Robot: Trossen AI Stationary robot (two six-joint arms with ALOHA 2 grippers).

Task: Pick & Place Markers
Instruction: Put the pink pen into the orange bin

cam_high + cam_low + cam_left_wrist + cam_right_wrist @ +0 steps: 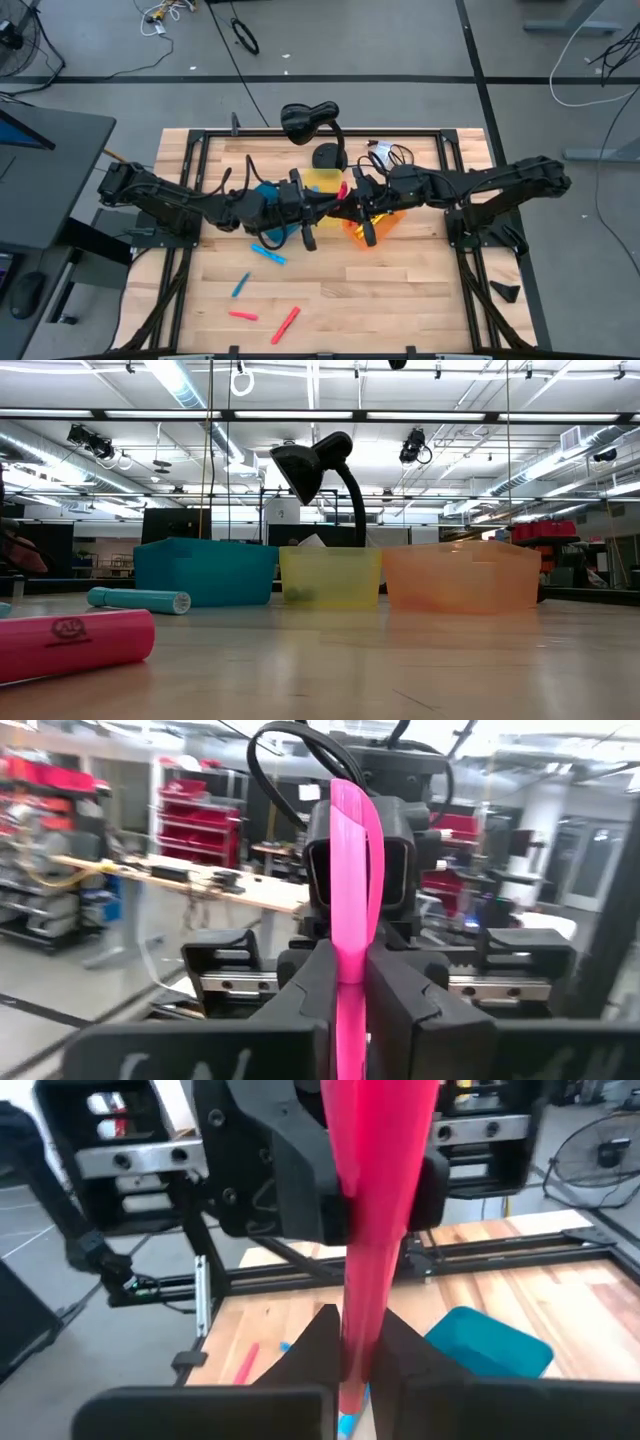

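Both grippers meet in mid-air above the bins, each shut on the same pink-red marker (343, 190). The marker stands roughly upright between them. My left gripper (350, 970) comes from the table's left and my right gripper (358, 1342) from the table's right. Behind the marker (352, 850), the left wrist view shows the right gripper's body. The right wrist view shows the left gripper behind the marker (385, 1180). More markers lie flat on the table: two blue (267, 255) (241, 285) and two red (243, 315) (286, 323). My left gripper pinches the marker's lower part (348, 955) between its two fingers. The fingers come about level from the table's left and lie across it. The marker rises above them, lifted clear of table and bins. My right gripper pinches the same marker low down (362, 1310) between its two fingers. The fingers come about level from the table's right and lie across it. The marker stands up past them and out of the picture.
Three bins stand in a row under the grippers: blue (205, 572), yellow (330, 577) and orange (460, 575). A black desk lamp (310, 122) stands behind them at the far edge. A pink marker (70, 645) and a teal one (140, 600) lie close to the low camera.
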